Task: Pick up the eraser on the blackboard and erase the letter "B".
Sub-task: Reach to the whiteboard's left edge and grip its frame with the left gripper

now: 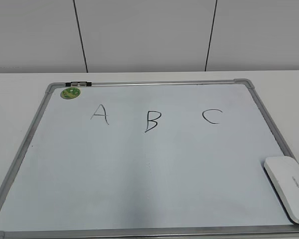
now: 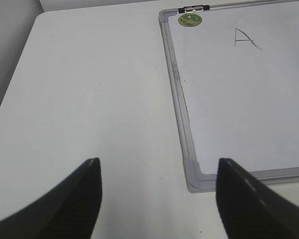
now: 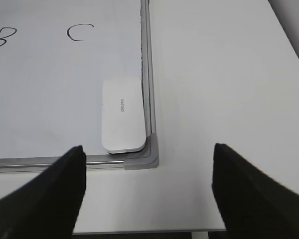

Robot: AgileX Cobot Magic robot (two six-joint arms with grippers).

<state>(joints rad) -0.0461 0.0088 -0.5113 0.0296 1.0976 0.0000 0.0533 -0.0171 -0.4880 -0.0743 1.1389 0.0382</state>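
Note:
The blackboard is a white board in a silver-grey frame, lying flat on the table. The black letter "B" stands in its middle, between "A" and "C". The white eraser lies in the board's near right corner; it also shows in the right wrist view. My right gripper is open and empty, above the table just in front of that corner. My left gripper is open and empty near the board's near left corner. Neither gripper shows in the exterior view.
A small round green magnet sits at the board's far left corner. A metal clip is on the top frame. The white table extends left of the board and right of it. A panelled wall stands behind.

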